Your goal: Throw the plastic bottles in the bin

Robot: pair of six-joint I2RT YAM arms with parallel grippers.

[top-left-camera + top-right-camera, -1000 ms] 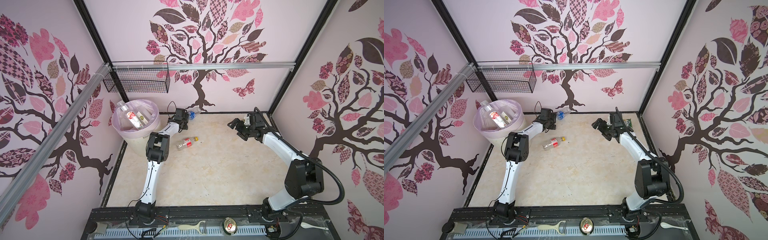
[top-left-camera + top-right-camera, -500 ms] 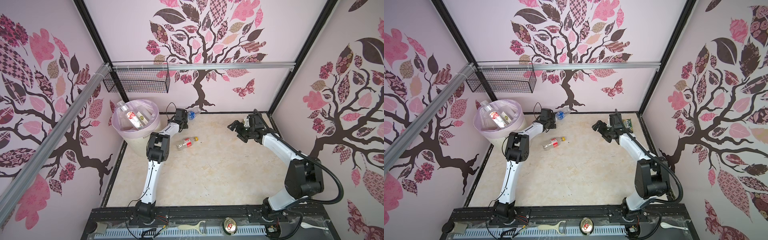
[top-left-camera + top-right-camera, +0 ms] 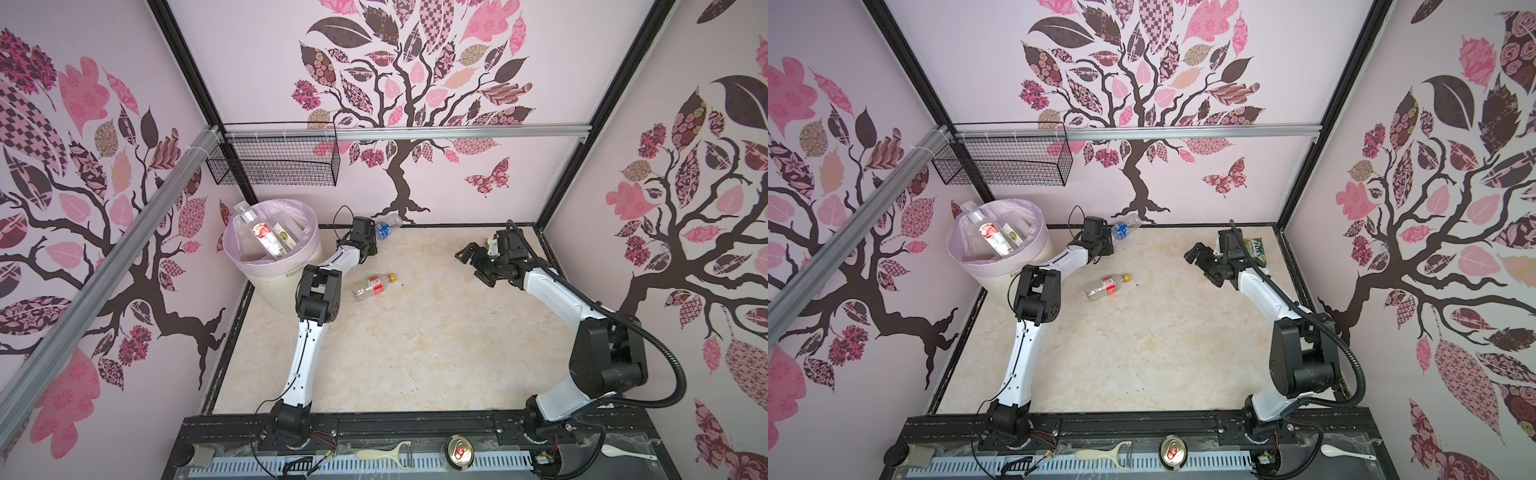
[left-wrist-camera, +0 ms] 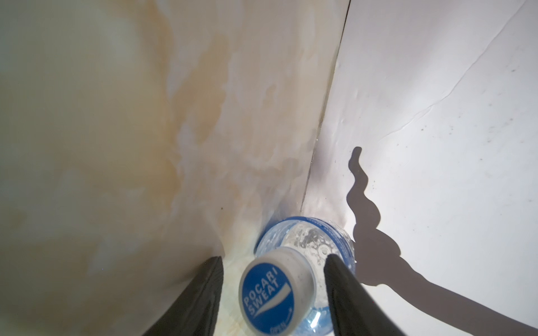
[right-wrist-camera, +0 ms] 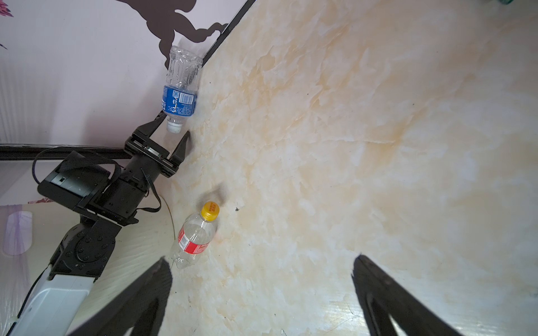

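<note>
Bottle [image 5: 180, 87] of ribbed clear plastic

Bin [image 3: 268, 291] partly behind left arm [image 3: 318, 297]

Blue-label bottle [image 5: 182, 69] between the jaws of the left gripper [image 4: 273, 257]: clear ribbed plastic, glossy label film, matt white cap with a smooth blue printed top; fingers [image 4: 201, 293] matt black, finely textured. Red-label bottle [image 5: 194, 232] ahead of the right gripper [image 5: 261, 258] jaws: clear smooth plastic, glossy label, matt yellow cap, on cream marble-look floor [image 5: 349, 145] with slight sheen. Wall [image 4: 436, 87] beyond the left jaws matt, paper-like, creased.
</note>
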